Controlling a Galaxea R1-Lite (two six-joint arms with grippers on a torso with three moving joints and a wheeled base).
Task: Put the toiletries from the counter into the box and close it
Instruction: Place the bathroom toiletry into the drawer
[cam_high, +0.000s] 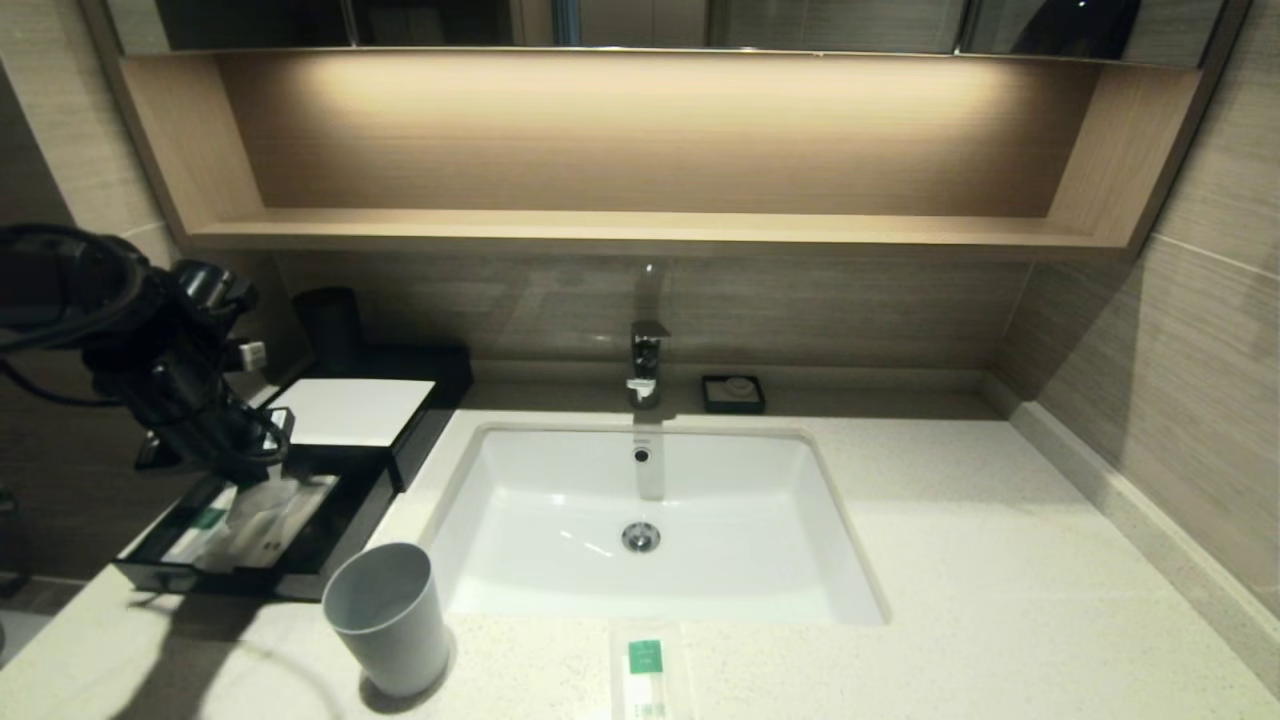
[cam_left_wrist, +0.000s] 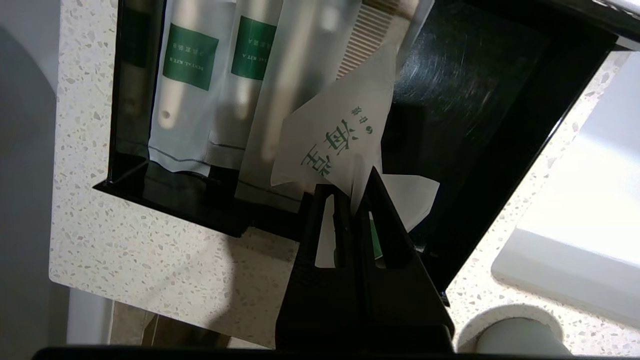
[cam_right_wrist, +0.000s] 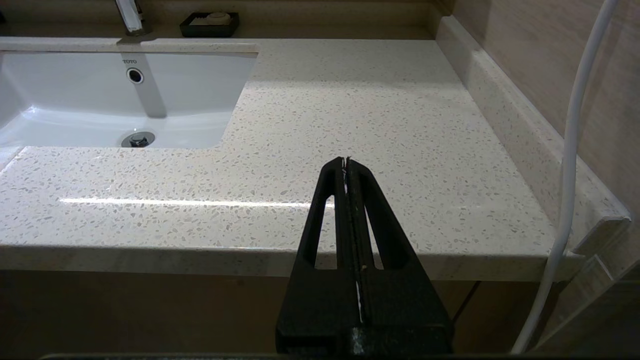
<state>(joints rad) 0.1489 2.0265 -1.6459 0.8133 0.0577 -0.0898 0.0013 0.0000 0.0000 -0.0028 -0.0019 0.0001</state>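
Observation:
The black box (cam_high: 330, 545) stands open at the counter's (cam_high: 1000, 560) left end, its white top panel (cam_high: 350, 410) pushed toward the wall. My left gripper (cam_high: 262, 458) hangs over the open part, shut on a whitish sachet (cam_left_wrist: 345, 135) with green print, whose free end hangs over the box's black floor (cam_left_wrist: 465, 75). Other green-labelled sachets (cam_left_wrist: 190, 75) lie inside the box. Another sachet (cam_high: 648, 670) with a green label lies on the counter in front of the sink. My right gripper (cam_right_wrist: 346, 160) is shut and empty, low before the counter's front edge on the right.
A grey cup (cam_high: 388, 615) stands just in front of the box. The white sink basin (cam_high: 560, 500) fills the middle, with a tap (cam_high: 647, 360) behind it. A small black soap dish (cam_high: 733, 393) sits at the back. A wooden shelf (cam_high: 640, 230) hangs above.

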